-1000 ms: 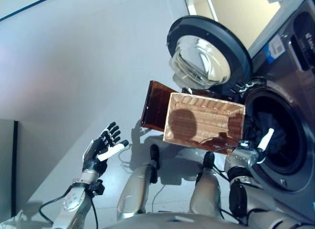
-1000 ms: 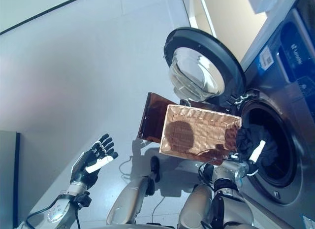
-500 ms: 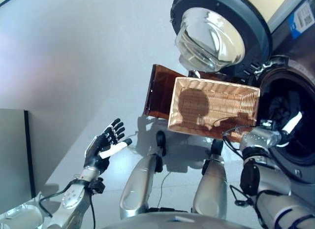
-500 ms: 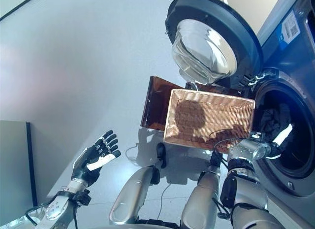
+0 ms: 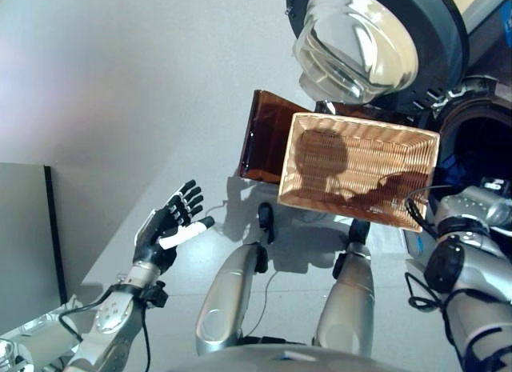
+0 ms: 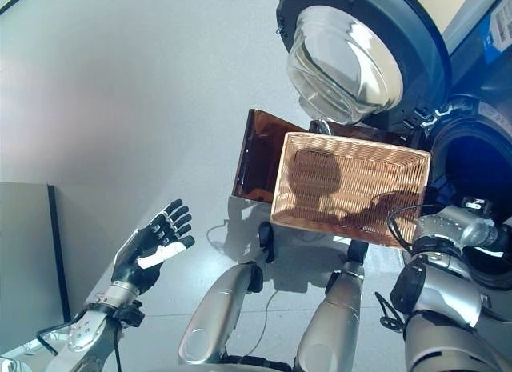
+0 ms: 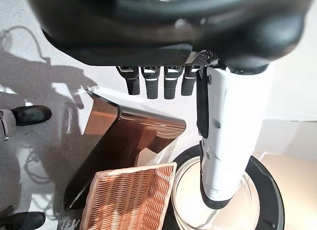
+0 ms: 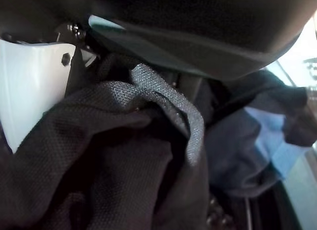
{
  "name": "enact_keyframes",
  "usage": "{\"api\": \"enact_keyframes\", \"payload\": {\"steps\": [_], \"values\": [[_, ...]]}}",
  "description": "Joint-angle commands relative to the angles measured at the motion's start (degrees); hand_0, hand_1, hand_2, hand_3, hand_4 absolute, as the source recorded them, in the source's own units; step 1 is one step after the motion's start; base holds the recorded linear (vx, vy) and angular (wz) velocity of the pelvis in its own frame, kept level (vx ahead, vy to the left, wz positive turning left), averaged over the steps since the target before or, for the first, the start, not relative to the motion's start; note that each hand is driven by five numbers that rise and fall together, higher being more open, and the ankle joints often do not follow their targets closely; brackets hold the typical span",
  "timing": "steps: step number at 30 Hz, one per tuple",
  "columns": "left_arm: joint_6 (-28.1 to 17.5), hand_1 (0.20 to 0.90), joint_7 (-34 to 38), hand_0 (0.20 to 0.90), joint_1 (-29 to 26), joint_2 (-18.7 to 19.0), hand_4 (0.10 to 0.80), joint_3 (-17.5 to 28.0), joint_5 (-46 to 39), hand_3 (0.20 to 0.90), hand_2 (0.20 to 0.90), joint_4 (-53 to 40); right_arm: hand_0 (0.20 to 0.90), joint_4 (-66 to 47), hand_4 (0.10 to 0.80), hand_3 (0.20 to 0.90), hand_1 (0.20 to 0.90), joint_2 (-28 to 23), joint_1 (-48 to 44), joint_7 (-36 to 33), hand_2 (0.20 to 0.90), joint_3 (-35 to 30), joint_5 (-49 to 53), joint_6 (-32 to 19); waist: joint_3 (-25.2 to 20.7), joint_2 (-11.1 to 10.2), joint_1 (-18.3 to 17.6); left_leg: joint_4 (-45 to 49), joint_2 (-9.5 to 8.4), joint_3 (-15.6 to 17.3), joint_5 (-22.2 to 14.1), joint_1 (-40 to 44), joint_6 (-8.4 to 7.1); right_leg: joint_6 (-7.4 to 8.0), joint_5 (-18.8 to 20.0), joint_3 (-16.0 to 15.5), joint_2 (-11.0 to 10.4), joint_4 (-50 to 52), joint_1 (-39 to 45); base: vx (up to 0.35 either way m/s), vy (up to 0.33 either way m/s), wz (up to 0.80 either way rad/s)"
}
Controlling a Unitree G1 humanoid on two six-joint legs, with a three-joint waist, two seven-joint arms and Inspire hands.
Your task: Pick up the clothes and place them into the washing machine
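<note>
The wicker basket point(image 5: 360, 176) lies empty on the dark brown box point(image 5: 260, 144) beside the washing machine. My right arm reaches past the basket into the drum opening point(image 6: 474, 160). In the right wrist view my right hand point(image 8: 29, 86) is pressed against dark clothes point(image 8: 114, 156) inside the drum, with a blue garment point(image 8: 270, 141) behind them. My left hand point(image 5: 172, 224) is open and empty, held up over the floor far to the left of the basket. The left wrist view shows its fingers point(image 7: 158, 81) straight, with the basket point(image 7: 129, 198) beyond.
The washing machine's round door point(image 5: 372, 44) stands open above the basket, its glass bowl facing out. A grey panel point(image 5: 24, 244) stands at the lower left. Light grey floor point(image 5: 120, 92) spreads out to the left of the box.
The camera has shifted. My right hand has gone from the drum's mouth deeper into the drum with the dark cloth. My left hand has stayed open in about the same place.
</note>
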Motion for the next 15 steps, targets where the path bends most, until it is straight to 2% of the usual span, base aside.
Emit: {"api": "enact_keyframes", "payload": {"steps": [1, 7, 15], "values": [[-5.02, 0.9, 0.84, 0.9, 4.72, 2.21, 0.8, 6.65, -2.06, 0.9, 0.9, -5.21, 0.2, -1.37, 0.3, 0.2, 0.2, -9.53, -0.04, -0.22, 0.2, 3.21, -5.16, -6.73, -3.93, -0.55, -0.76, -0.91, 5.42, -4.04, 1.77, -2.14, -8.07, 1.59, 2.58, 3.86, -1.36, 2.83, -4.54, 0.0, 0.0, 0.0], [-5.53, 0.9, 0.85, 0.9, 5.5, 2.78, 0.8, 8.45, -3.01, 0.9, 0.9, -5.07, 0.2, -2.01, 0.3, 0.2, 0.2, -10.95, -0.83, -0.62, 0.2, 3.58, -5.6, -7.47, -4.75, -0.36, -0.86, -0.96, 5.65, -3.78, 1.88, -2.81, -8.06, 1.54, 2.62, 4.41, -1.12, 3.21, -5.76, -0.002, 0.003, -0.02], [-5.8, 0.9, 0.48, 0.9, 6.23, 3.55, 0.8, 8.58, -3.93, 0.9, 0.9, -5.22, 0.2, -4.14, 0.3, 0.2, 0.2, -11.4, -3.82, -1.88, 0.2, 5.81, -7.16, -7.85, -4.93, 0.08, -0.82, -1.83, 5.61, -3.54, 2.57, -3.34, -8.08, 1.47, 2.69, 4.86, -0.98, 3.34, -6.62, -0.004, -0.002, -0.01]]}}
